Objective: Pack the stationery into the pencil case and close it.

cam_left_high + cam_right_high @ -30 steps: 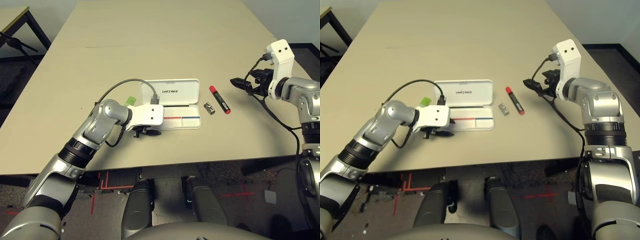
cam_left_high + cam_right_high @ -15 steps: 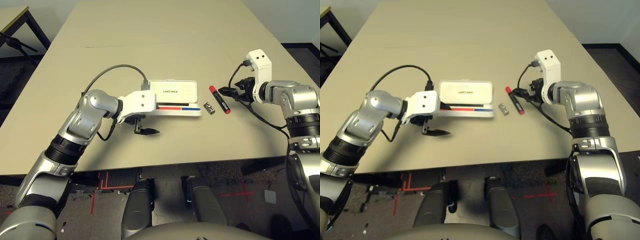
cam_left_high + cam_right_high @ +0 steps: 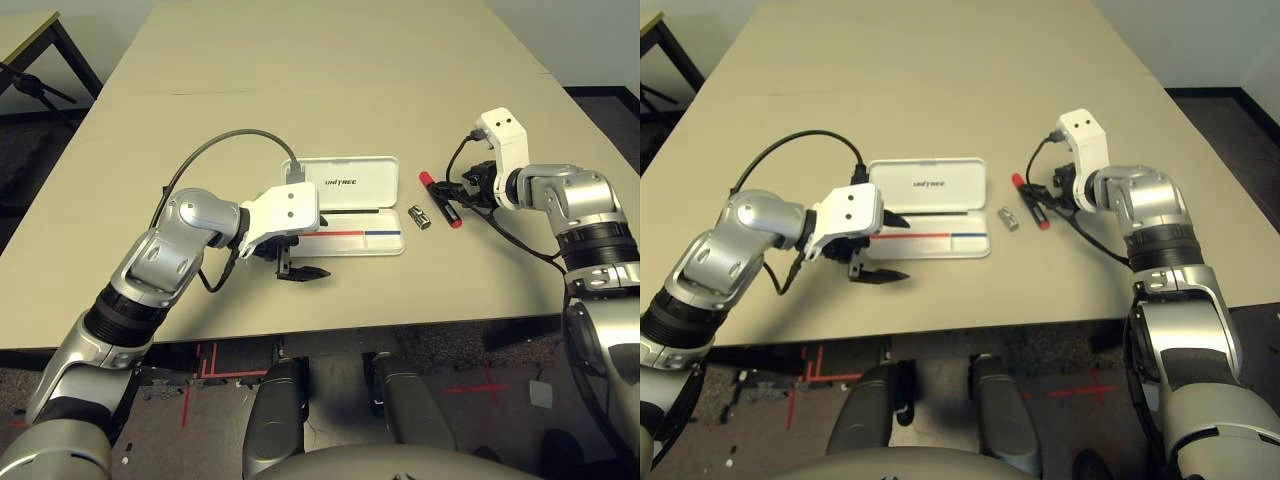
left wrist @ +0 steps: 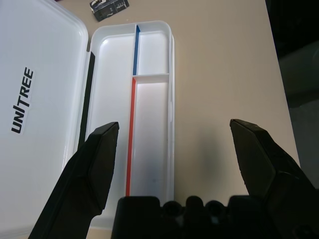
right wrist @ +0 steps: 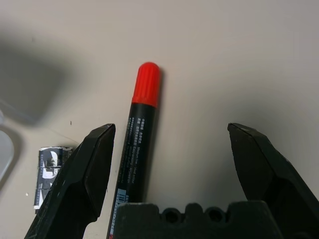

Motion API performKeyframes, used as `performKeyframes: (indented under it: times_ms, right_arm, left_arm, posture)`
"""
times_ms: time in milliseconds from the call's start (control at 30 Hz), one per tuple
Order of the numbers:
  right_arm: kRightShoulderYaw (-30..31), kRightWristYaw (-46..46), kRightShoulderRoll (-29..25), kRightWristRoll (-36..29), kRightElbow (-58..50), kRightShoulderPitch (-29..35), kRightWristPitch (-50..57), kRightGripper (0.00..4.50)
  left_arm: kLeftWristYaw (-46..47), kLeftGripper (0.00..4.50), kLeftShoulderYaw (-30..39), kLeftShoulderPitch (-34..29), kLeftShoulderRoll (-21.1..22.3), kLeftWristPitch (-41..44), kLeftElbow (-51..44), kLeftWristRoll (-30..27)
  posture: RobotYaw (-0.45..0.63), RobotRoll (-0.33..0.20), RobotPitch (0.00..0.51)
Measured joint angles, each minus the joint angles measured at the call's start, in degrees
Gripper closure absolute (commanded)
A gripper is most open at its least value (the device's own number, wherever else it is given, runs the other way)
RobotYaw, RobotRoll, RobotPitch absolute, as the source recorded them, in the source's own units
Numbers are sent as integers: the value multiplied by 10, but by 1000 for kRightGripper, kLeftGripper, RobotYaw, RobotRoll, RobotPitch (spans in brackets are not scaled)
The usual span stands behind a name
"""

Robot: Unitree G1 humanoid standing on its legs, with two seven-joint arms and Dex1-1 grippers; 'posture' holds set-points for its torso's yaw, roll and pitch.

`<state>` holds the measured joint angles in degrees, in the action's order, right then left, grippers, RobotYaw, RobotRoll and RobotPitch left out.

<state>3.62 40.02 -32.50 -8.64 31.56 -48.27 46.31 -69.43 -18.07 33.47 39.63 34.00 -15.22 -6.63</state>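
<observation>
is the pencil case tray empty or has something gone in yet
Empty. The pencil case lies open, and both tray compartments show bare white in the left wrist view; the red marker lies outside on the table.

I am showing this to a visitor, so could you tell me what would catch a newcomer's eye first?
The white pencil case lies open mid-table, its tray empty, with the left pincer open at its near left corner. To its right, a red marker sits between the fingers of the open right pincer, beside a small silver-black block.

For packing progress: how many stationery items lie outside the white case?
2: red marker with black label beside the case; tiny silver-black block between them. A third may be hidden by the left arm.
</observation>
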Motion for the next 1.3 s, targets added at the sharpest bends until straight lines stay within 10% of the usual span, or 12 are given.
performKeyframes:
  times_ms: [367, 733, 1067, 1300]
  right_arm:
    - [4, 0, 19, 21, 28, 3, -29, 176]
    - [6, 4, 29, 37, 43, 2, -47, 3885]
    - [12, 32, 14, 43, 20, 1, -23, 3970]
    - [26, 190, -93, 21, -64, 3, -45, 3970]
  left_arm:
    - [3, 3, 21, 18, 26, 26, -22, -35]
    - [6, 0, 35, 11, 49, 33, -22, -54]
    - [5, 0, 35, 2, 58, 20, -22, -58]
    - [-6, 0, 41, -8, 67, -3, -18, -71]
  posture:
    - [103, 0, 153]
    - [108, 0, 153]
    - [100, 0, 154]
    - [97, 0, 157]
